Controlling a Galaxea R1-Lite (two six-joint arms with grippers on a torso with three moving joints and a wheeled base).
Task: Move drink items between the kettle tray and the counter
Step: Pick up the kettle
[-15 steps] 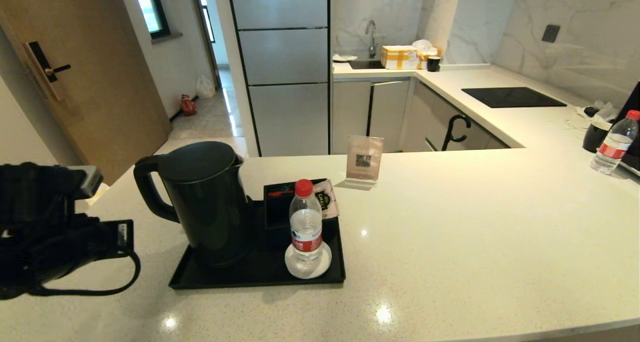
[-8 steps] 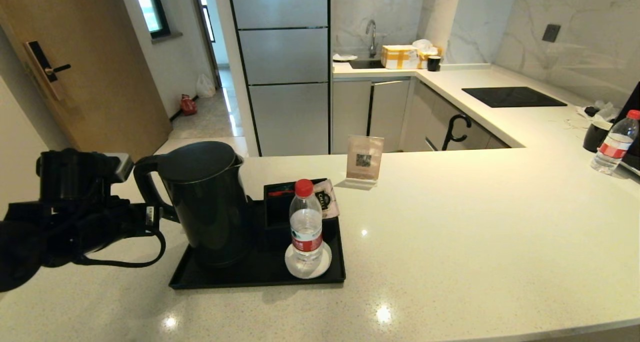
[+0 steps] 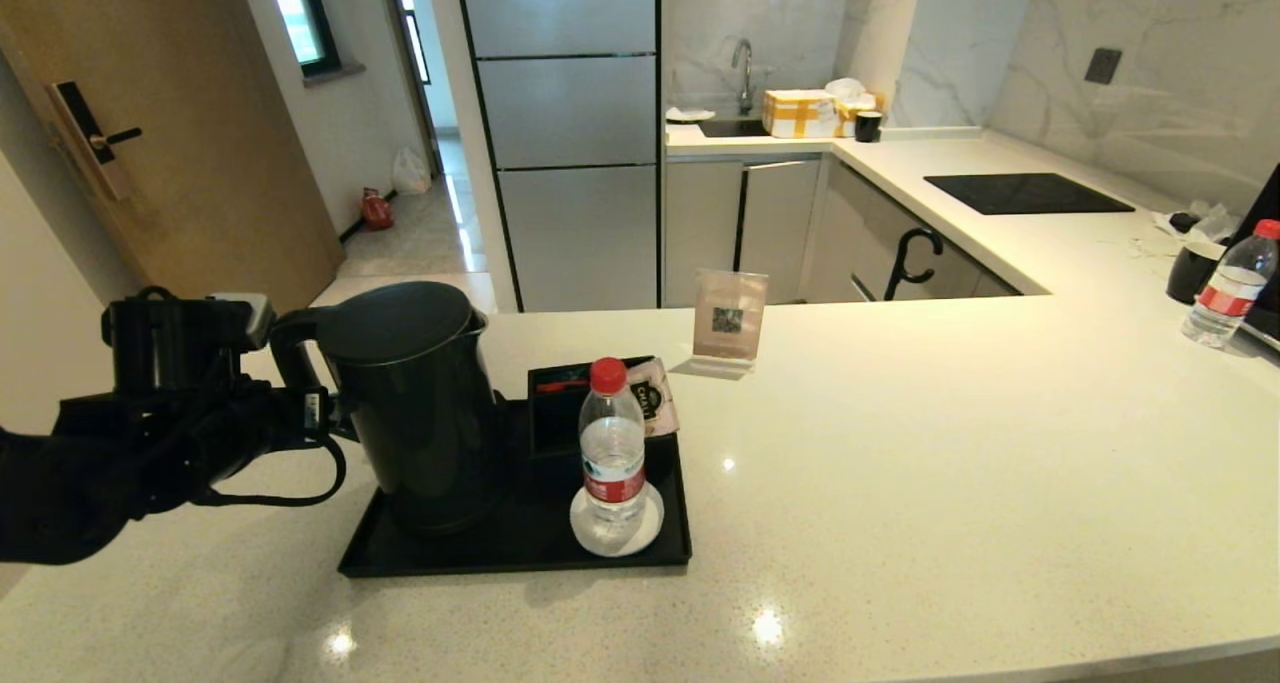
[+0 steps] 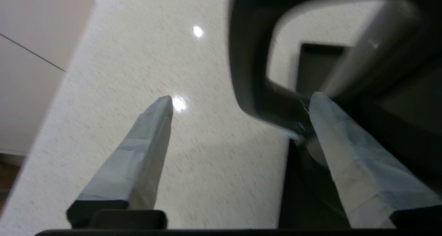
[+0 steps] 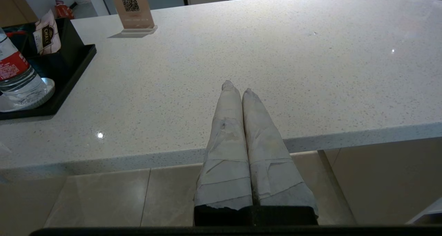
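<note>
Black kettle stands on the tray, bottle beside it on the coaster. Left gripper is spread wide at the kettle handle; right gripper rests closed by the desk edge.

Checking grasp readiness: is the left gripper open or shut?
Open. The left gripper has its jaws spread wide, one beside the kettle handle, nothing clamped.

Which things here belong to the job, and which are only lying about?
Job: kettle, water bottle on the coaster, kettle tray, counter, open left gripper at the kettle handle.
Lying about: sachet, QR sign, cooktop, mug, second bottle.
</note>
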